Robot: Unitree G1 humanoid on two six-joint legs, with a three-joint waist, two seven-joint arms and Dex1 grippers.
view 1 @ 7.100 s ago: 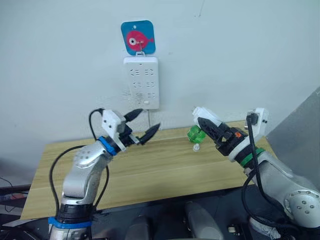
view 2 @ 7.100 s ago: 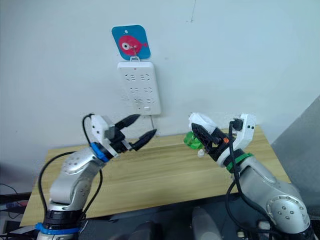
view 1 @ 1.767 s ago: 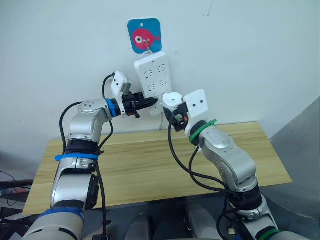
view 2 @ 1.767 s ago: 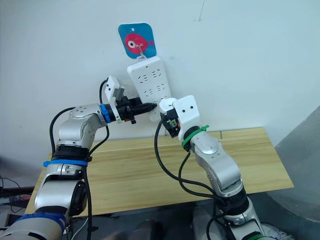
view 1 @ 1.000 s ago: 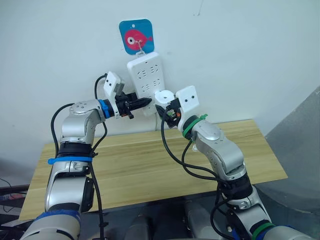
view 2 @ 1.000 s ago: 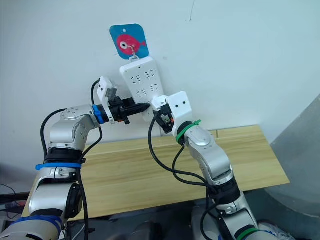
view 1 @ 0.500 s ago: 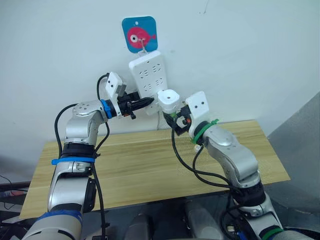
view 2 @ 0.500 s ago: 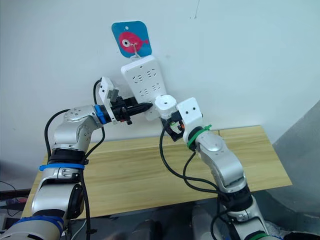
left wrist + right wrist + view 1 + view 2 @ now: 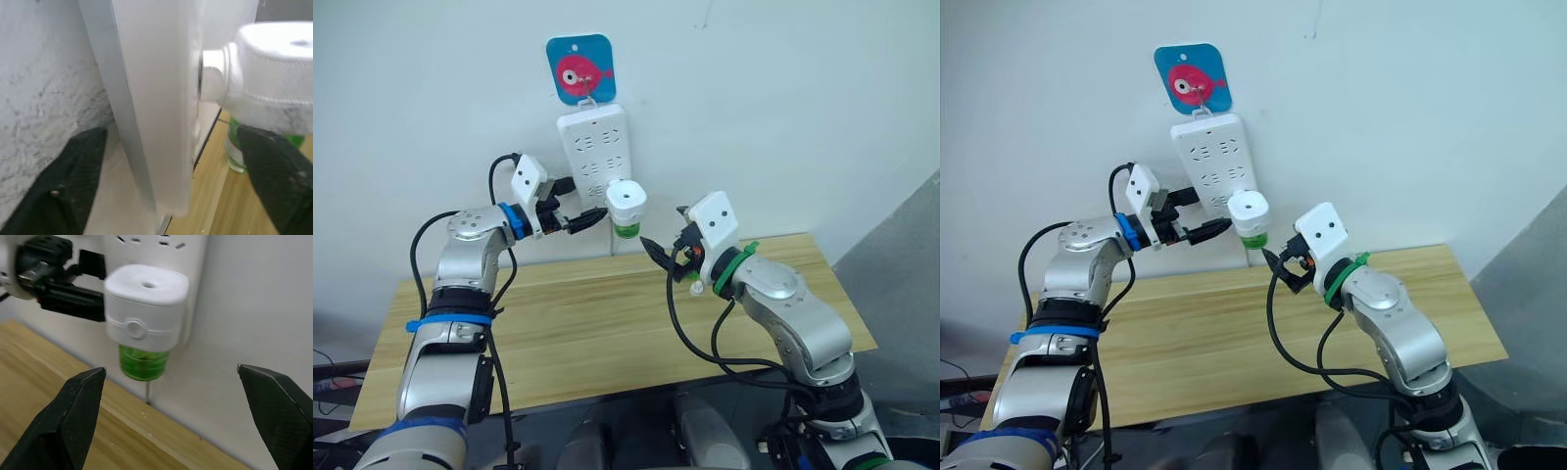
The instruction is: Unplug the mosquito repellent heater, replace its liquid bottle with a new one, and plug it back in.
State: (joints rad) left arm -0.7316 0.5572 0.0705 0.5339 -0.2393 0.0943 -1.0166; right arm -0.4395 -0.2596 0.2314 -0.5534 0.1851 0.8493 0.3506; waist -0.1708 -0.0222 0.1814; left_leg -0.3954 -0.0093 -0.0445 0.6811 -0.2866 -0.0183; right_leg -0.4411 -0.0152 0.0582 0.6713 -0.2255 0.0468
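While the mosquito repellent heater [image 9: 626, 201] sits plugged into the power strip [image 9: 592, 147], both grippers hold nothing: left gripper [image 9: 579, 209] spread at its nine o'clock, right gripper [image 9: 668, 245] spread at four o'clock.

There is one heater [image 9: 626, 201], white, plugged into one power strip [image 9: 592, 157] on the wall. One green bottle [image 9: 144, 363] hangs under the heater. One blue sign [image 9: 580, 69] with a pink fish is above the strip. There is one wooden tabletop [image 9: 607, 333]. There are two grippers, the left gripper [image 9: 578, 204] and the right gripper [image 9: 668, 237], and each has two black fingers. The left fingers [image 9: 78, 176] sit one on each side of the strip. The heater is between the right fingers [image 9: 73, 416], farther out.
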